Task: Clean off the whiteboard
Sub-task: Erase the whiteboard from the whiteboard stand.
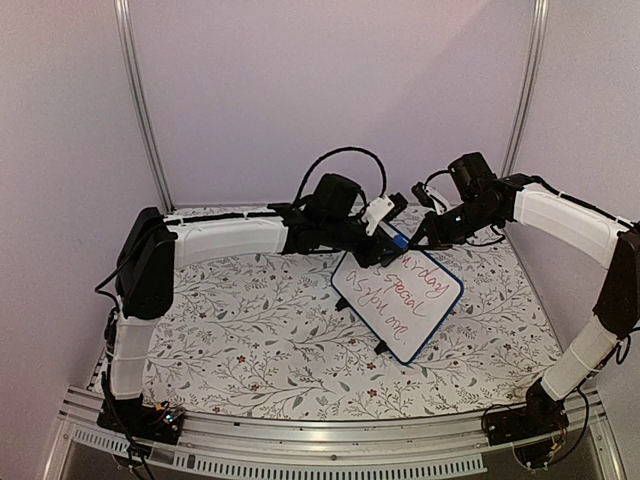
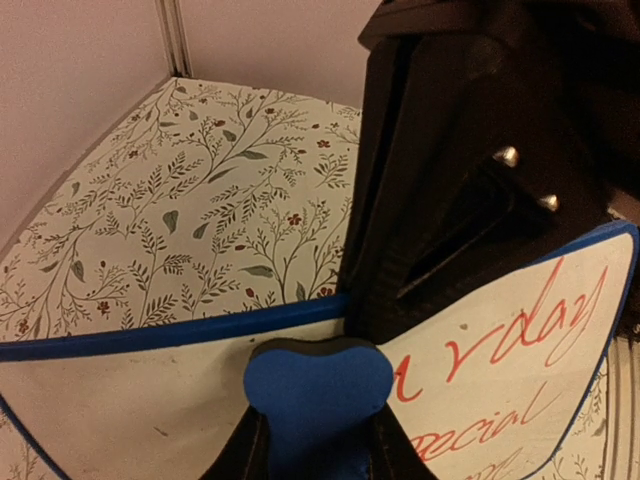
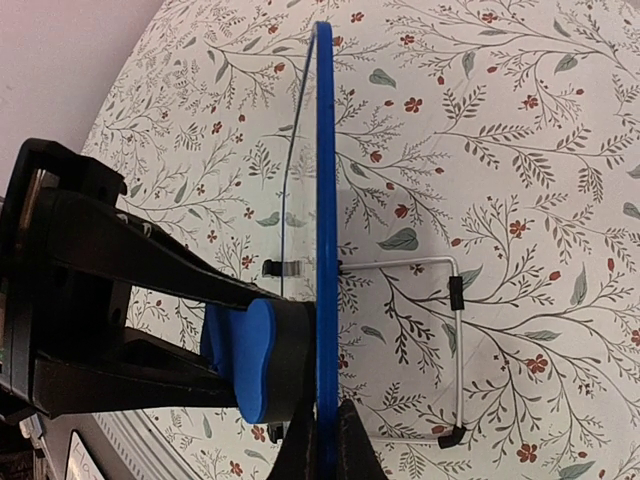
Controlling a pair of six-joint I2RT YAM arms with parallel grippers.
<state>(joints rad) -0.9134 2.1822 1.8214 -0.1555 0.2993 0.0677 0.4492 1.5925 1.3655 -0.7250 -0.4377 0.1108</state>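
Observation:
The whiteboard [image 1: 400,300] stands tilted on the table, blue-framed, with reddish handwriting [image 2: 520,340] across its face. My right gripper [image 3: 326,442] is shut on the board's blue frame [image 3: 326,180] at its top edge. It also shows as the black gripper [image 2: 450,190] in the left wrist view. My left gripper [image 2: 320,445] is shut on a blue eraser block [image 2: 320,395] whose dark pad presses flat against the board face near that top edge. From the side, the eraser [image 3: 250,360] touches the board. In the top view the left gripper [image 1: 378,240] and right gripper [image 1: 418,238] meet at the board's far corner.
A floral-patterned cloth [image 1: 250,320] covers the table. The board's wire stand [image 3: 455,340] with black feet rests on the cloth behind the board. Plain walls and metal frame posts [image 1: 140,100] enclose the back and sides.

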